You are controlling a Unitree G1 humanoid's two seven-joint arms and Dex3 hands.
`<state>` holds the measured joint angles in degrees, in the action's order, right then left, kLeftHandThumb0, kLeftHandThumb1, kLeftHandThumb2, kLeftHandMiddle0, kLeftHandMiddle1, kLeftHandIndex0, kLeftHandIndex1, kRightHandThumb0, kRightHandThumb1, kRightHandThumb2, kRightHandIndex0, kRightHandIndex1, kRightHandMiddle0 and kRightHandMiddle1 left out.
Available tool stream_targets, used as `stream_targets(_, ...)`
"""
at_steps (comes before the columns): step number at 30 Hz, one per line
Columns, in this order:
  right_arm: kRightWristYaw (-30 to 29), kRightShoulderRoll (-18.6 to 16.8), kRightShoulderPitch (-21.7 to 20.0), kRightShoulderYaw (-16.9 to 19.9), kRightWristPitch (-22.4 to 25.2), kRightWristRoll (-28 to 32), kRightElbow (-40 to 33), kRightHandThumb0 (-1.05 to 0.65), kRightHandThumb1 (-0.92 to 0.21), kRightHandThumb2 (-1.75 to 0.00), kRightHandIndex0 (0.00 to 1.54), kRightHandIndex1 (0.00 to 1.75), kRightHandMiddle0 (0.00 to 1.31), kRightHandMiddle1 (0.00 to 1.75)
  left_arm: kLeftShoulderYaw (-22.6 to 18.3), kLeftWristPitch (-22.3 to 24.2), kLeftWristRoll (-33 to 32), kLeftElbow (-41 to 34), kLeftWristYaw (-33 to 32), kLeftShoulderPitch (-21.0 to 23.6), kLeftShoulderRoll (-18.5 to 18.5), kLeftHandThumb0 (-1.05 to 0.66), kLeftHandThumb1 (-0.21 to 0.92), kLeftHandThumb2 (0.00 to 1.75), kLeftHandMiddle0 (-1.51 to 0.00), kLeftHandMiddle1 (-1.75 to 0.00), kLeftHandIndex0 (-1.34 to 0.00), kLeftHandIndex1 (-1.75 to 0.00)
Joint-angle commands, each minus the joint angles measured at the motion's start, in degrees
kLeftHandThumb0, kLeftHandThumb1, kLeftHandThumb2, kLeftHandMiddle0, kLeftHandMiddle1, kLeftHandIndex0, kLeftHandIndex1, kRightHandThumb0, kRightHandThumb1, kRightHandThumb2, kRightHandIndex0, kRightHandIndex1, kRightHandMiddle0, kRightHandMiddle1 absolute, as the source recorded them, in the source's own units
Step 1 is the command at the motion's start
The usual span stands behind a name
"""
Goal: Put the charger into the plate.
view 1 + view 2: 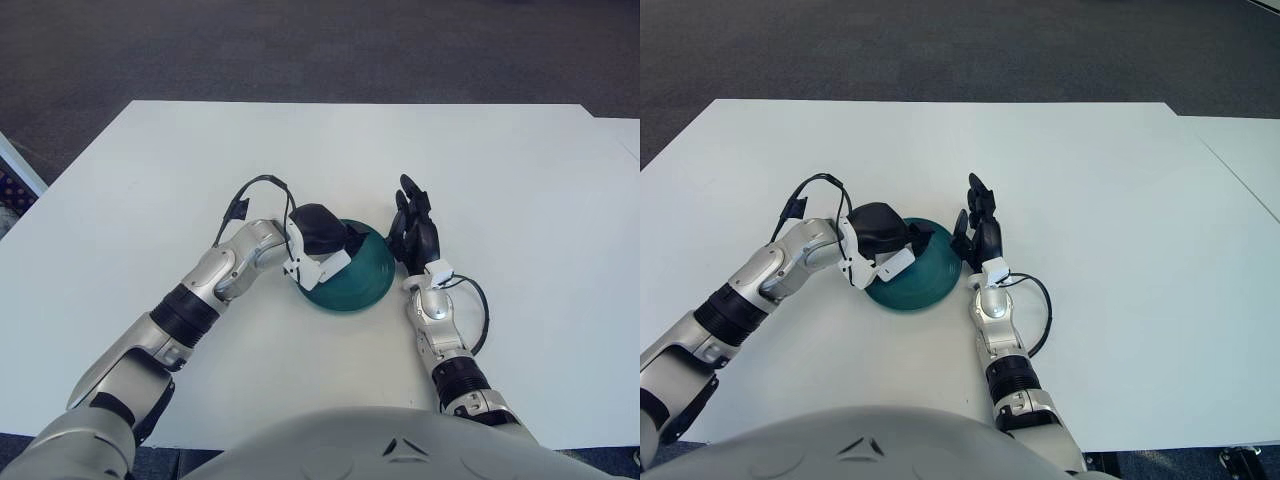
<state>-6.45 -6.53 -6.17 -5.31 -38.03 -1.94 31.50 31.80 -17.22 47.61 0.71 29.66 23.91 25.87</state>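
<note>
A teal plate (365, 280) sits on the white table (520, 180) just ahead of me. My left hand (322, 233) hangs over the plate's left half, its black fingers curled on a black charger (324, 267), low over the plate's inside. Whether the charger touches the plate I cannot tell. My right hand (415, 230) stands upright against the plate's right rim with its fingers spread, holding nothing.
A black cable (250, 192) loops up from my left wrist, and another (478, 310) curls beside my right forearm. The table's far edge meets a dark carpet (320, 50).
</note>
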Motion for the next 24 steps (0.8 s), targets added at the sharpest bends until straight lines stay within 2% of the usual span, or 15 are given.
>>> stream_targets(1, 0.6, -2.3, 9.0, 1.3, 0.2, 2.2, 10.3, -0.67, -0.92, -0.96, 0.13, 0.01, 0.0, 0.41, -0.3, -0.9, -0.4, 0.6, -1.4, -0.3, 0.8, -0.43, 0.49, 1.09, -0.99, -1.75, -0.48, -1.75)
stream_targets(3, -0.2, -2.4, 8.9, 1.7, -0.3, 1.6, 10.7, -0.66, -0.92, -0.96, 0.15, 0.01, 0.0, 0.44, -0.5, -0.6, -0.2, 0.4, -1.4, -0.6, 0.5, -0.41, 0.6, 0.95, -0.95, -1.75, -0.4, -1.75)
stream_targets(4, -0.3, -2.4, 8.7, 1.9, -0.5, 1.5, 11.0, -0.66, -0.92, -0.96, 0.15, 0.01, 0.0, 0.45, -0.5, 0.0, 0.0, 0.2, -1.1, -0.7, 0.4, -0.41, 0.62, 0.92, -0.95, -1.75, -0.39, -1.75)
stream_targets(5, -0.5, -2.4, 8.5, 2.0, -0.7, 1.4, 11.2, -0.66, -0.92, -0.96, 0.16, 0.01, 0.0, 0.46, -0.6, 0.3, 0.1, 0.2, -0.9, -0.7, 0.3, -0.56, 0.73, 0.77, -0.92, -1.75, -0.3, -1.74)
stream_targets(6, -0.7, -2.2, 8.0, 2.2, -0.6, 1.2, 11.8, -0.66, -0.92, -0.95, 0.16, 0.01, 0.0, 0.46, -0.5, 1.0, 0.3, 0.1, -0.3, -0.6, 0.2, -0.62, 0.77, 0.71, -0.91, -1.75, -0.26, -1.74)
stream_targets(8, -1.4, -2.0, 7.5, 2.4, -0.8, 0.8, 12.3, -0.65, -0.92, -0.95, 0.16, 0.01, 0.0, 0.47, -0.3, 2.1, 0.9, -0.1, 0.8, -0.4, 0.1, -0.79, 0.86, 0.6, -0.74, -1.75, -0.18, -1.54)
stream_targets(9, -1.7, -2.0, 7.4, 2.4, -1.0, 0.7, 12.4, -0.65, -0.92, -0.94, 0.17, 0.01, 0.0, 0.47, -0.1, 2.6, 1.1, -0.2, 1.3, -0.2, 0.0, -0.83, 0.87, 0.61, -0.59, -1.6, -0.15, -1.43)
stream_targets(10, -2.3, -1.9, 7.4, 2.4, -1.2, 0.3, 12.5, -0.65, -0.92, -0.94, 0.17, 0.01, 0.0, 0.47, 0.0, 2.8, 1.4, -0.2, 1.7, 0.0, 0.1, -0.9, 0.89, 0.63, -0.4, -1.35, -0.09, -1.26)
stream_targets(11, -2.6, -1.8, 7.3, 2.3, -1.3, 0.0, 12.5, -0.65, -0.92, -0.93, 0.18, 0.01, 0.0, 0.48, 0.1, 3.0, 1.6, -0.3, 2.0, 0.2, 0.2, -0.95, 0.9, 0.66, -0.28, -0.94, -0.06, -1.01)
stream_targets(12, -2.8, -1.7, 7.3, 2.3, -1.4, -0.1, 12.6, -0.65, -0.92, -0.93, 0.18, 0.01, 0.0, 0.48, 0.2, 3.2, 1.8, -0.3, 2.1, 0.3, 0.3, -0.99, 0.91, 0.68, -0.22, -0.63, -0.04, -0.84)
stream_targets(13, -3.1, -1.6, 7.3, 2.2, -1.5, -0.3, 12.6, -0.65, -0.92, -0.93, 0.18, 0.01, 0.0, 0.48, 0.3, 3.2, 1.9, -0.3, 2.3, 0.4, 0.3, -1.0, 0.91, 0.69, -0.21, -0.51, -0.03, -0.78)
stream_targets(15, -3.4, -1.1, 7.5, 1.6, -1.7, -1.3, 12.3, -0.65, -0.92, -0.93, 0.17, 0.01, 0.0, 0.47, 0.1, 3.2, 1.8, -0.3, 2.2, 0.6, 0.5, -1.03, 0.92, 0.74, -0.09, -0.21, -0.01, -0.47)
stream_targets(19, -2.2, -0.4, 7.1, 1.0, -1.2, -1.4, 12.5, -0.66, -0.92, -0.94, 0.12, 0.0, 0.0, 0.4, -0.4, 2.5, 1.8, -0.2, 0.3, 0.4, 0.7, -1.04, 0.92, 0.78, -0.02, -0.04, 0.0, -0.15)
stream_targets(24, -2.0, -0.3, 7.0, 0.9, -1.1, -1.3, 12.6, -0.66, -0.92, -0.95, 0.09, 0.0, 0.0, 0.37, -1.0, 1.2, 2.3, 0.4, -3.6, 0.3, 0.9, -1.05, 0.92, 0.78, 0.0, -0.01, 0.0, -0.02)
